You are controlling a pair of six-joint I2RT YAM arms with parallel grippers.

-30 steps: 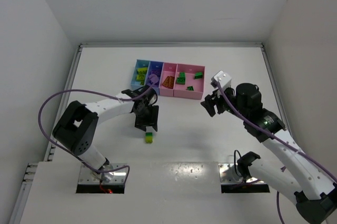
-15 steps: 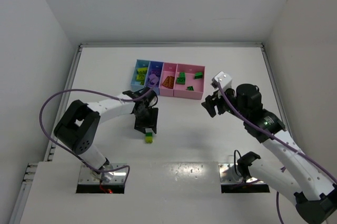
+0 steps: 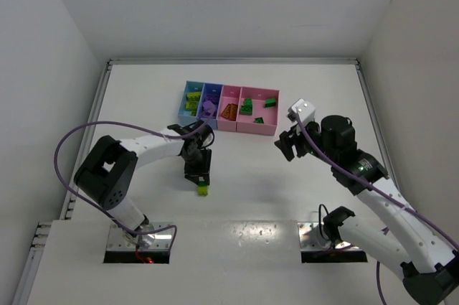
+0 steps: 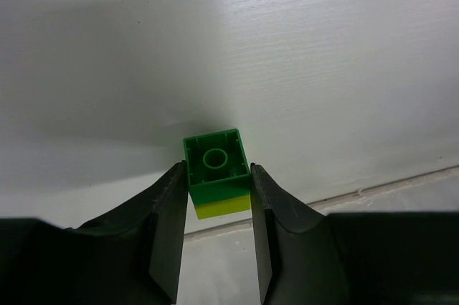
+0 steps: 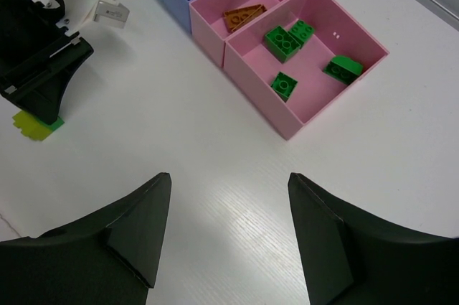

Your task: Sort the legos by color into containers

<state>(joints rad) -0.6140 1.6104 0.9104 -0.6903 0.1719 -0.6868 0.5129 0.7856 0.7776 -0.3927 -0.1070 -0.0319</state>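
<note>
A small stack of a green brick on a yellow one (image 3: 204, 189) lies on the white table, also in the left wrist view (image 4: 215, 165) and at the left edge of the right wrist view (image 5: 32, 127). My left gripper (image 3: 200, 176) (image 4: 217, 176) stands over it, and both fingers press its sides. The containers (image 3: 228, 127) form a row at the back: light blue, blue, narrow pink, wider pink (image 5: 319, 93). Yellow, purple, orange and green bricks lie in them. My right gripper (image 3: 285, 141) (image 5: 228, 179) is open and empty, hovering right of the bins.
The left arm's purple cable (image 3: 68, 147) loops out to the left. White walls enclose the table on three sides. A seam in the table surface (image 4: 373, 189) runs just in front of the brick stack.
My left gripper has moved down and toward the near edge onto the green and yellow stack, and its fingers have closed against it. The right arm has not moved.
</note>
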